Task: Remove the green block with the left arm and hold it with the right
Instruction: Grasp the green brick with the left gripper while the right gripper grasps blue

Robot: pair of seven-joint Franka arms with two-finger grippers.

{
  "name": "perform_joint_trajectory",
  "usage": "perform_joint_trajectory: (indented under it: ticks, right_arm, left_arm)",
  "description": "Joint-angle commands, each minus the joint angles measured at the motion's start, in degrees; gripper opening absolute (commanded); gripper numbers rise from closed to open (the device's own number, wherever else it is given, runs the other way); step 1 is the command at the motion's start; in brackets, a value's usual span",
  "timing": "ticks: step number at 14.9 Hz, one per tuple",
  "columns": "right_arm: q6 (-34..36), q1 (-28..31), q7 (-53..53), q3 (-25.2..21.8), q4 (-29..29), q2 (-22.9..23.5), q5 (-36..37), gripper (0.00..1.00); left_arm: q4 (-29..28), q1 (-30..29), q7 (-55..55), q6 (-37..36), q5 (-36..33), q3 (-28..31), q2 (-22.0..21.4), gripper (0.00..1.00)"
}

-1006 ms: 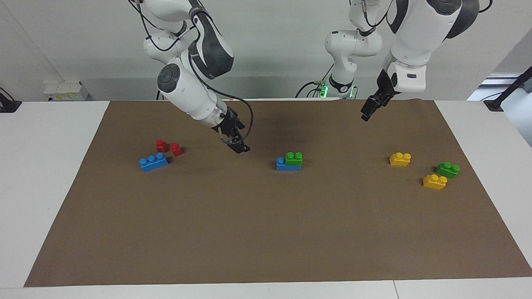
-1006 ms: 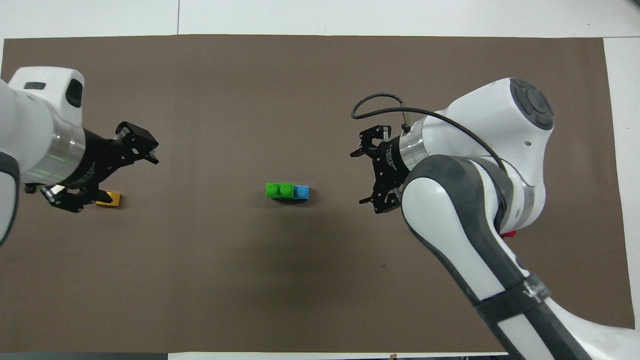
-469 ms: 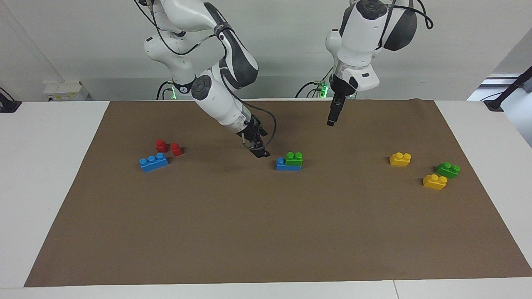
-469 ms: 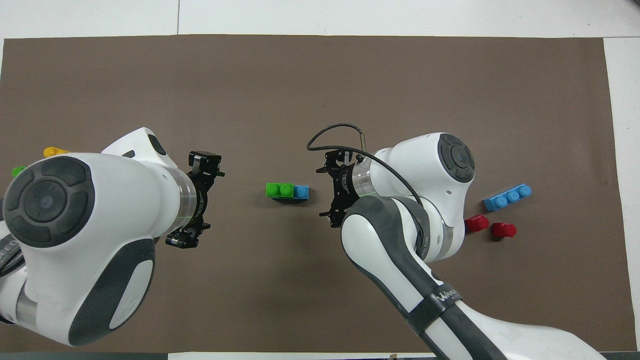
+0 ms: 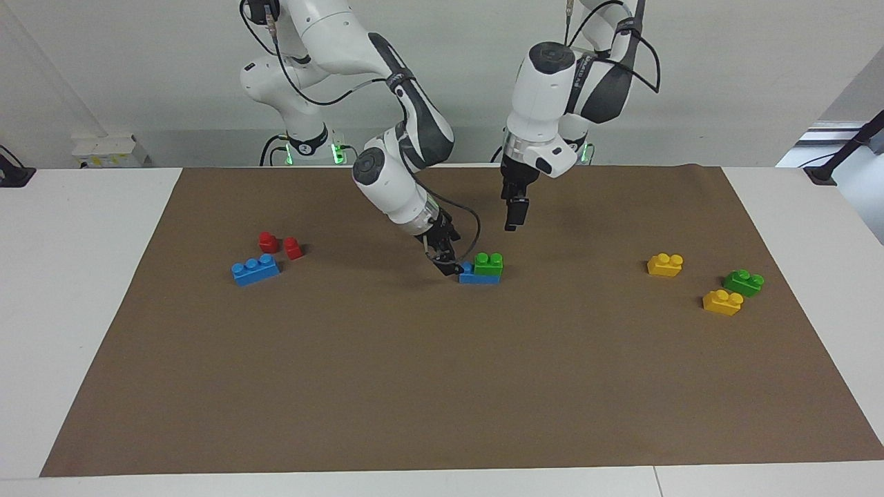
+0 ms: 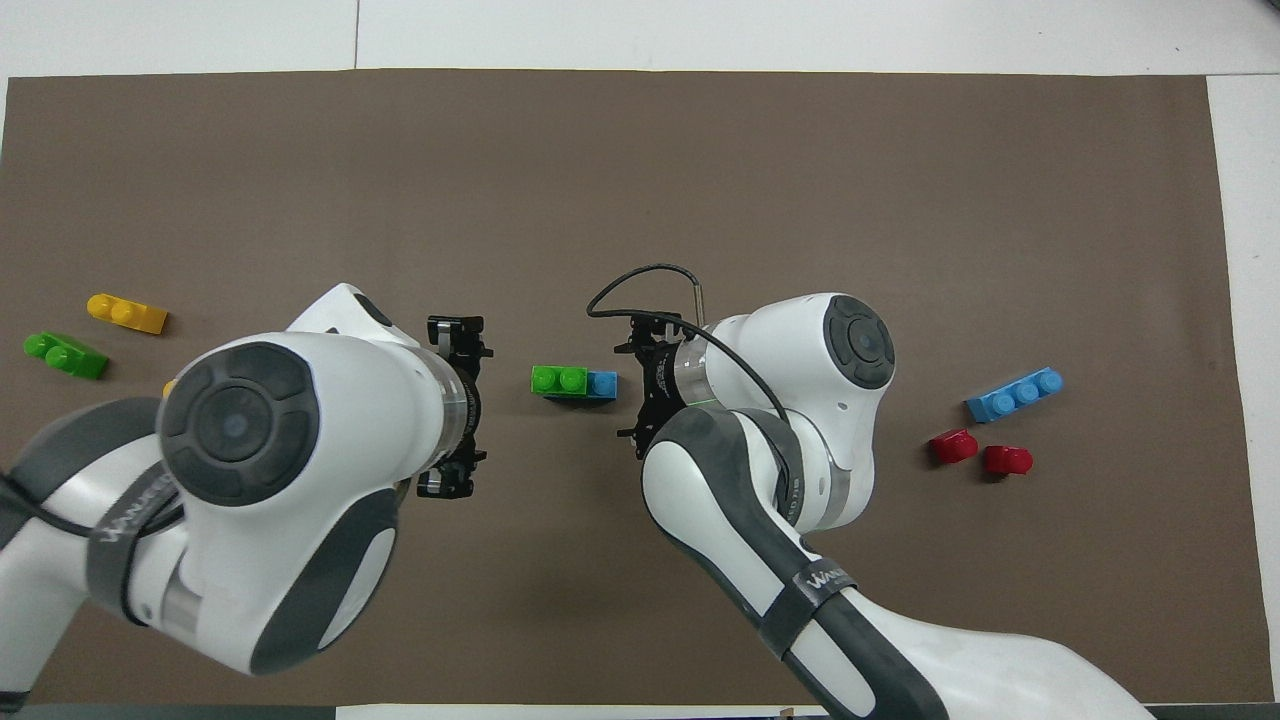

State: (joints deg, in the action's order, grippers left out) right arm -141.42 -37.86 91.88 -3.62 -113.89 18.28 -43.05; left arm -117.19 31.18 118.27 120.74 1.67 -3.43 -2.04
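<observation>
The green block [image 5: 488, 264] [image 6: 558, 380], bright green with two studs, is stacked on one end of a blue brick [image 5: 469, 277] [image 6: 602, 384] in the middle of the brown mat. My right gripper [image 5: 450, 266] [image 6: 630, 392] is still in the air near the blue brick's bare end, open, its fingers spread. It does not touch the brick. My left gripper [image 5: 512, 215] [image 6: 472, 405] hangs open in the air over bare mat just off the green block's end, holding nothing.
Toward the right arm's end lie a blue three-stud brick [image 5: 255, 269] [image 6: 1015, 393] and two small red pieces [image 5: 268, 241] [image 5: 293, 248]. Toward the left arm's end lie two yellow bricks [image 5: 665, 264] [image 5: 722, 301] and a darker green brick [image 5: 744, 282] [image 6: 65, 354].
Both arms have swung in from their ends of the table toward the stack. The right gripper came down toward the blue brick's end; the left gripper came close to the green block. No brick moved.
</observation>
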Motion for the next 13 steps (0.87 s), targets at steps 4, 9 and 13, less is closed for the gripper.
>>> perform_joint_trajectory:
  ticks: [4,9,13]
  right_arm:
    - [-4.56,-0.63,-1.00,-0.07,-0.37,2.28,-3.17,0.97]
    - [-8.69,-2.65,-5.58,0.02,-0.02,4.74,-8.90,0.97]
    - [-8.78,-3.09,-7.77,0.02,-0.19,4.75,-8.90,0.64]
  left_arm:
    - [-0.41,1.87,4.95,3.80,-3.07,0.97,4.66,1.00]
    - [-1.55,1.52,9.08,8.54,-4.74,0.97,6.78,1.00]
    - [-2.78,0.99,9.35,10.74,-4.74,1.15,7.31,1.00]
